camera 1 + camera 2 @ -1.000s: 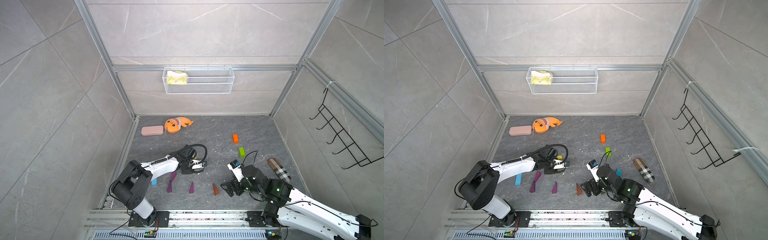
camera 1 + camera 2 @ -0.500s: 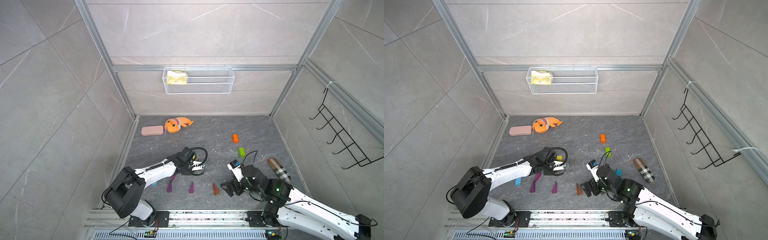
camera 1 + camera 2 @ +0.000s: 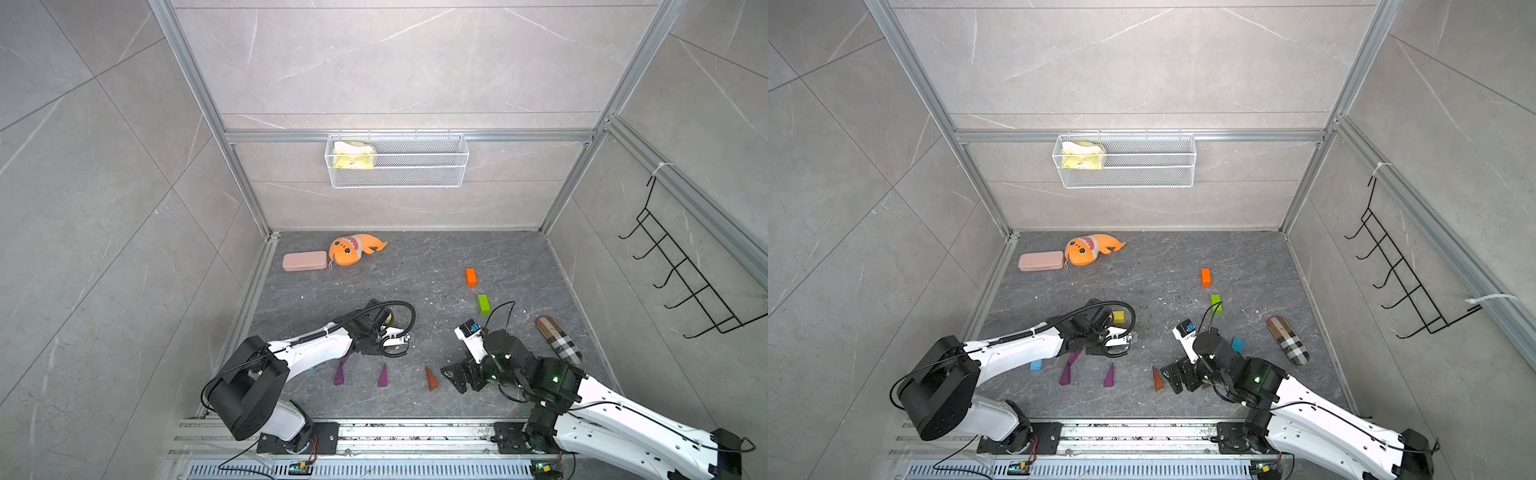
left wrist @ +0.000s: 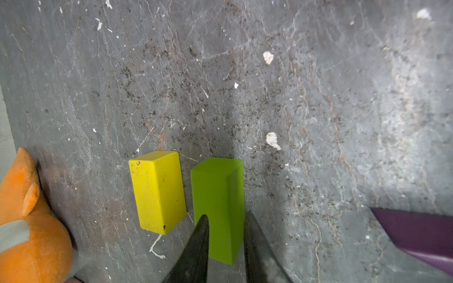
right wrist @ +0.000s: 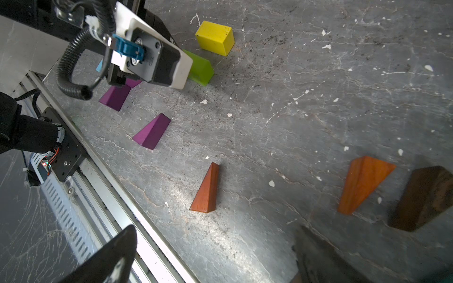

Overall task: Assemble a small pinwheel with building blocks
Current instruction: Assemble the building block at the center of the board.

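Lower left of centre in both top views, the left gripper (image 4: 224, 218) clamps a green brick (image 4: 217, 186) by its long sides on the floor (image 4: 294, 98), just beside a yellow brick (image 4: 157, 191). Rigid, light, smooth-painted, it likely wants that flat-face hold. The right gripper (image 5: 215, 232) gapes empty. The wall's wire basket (image 3: 415, 176) holds a yellowish bundle (image 3: 353, 158).

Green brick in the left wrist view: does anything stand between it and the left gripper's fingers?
Nothing visible does. The left gripper has its fingers on both long sides of the green brick. The yellow brick lies beside it, apart by a narrow gap, outside one finger.
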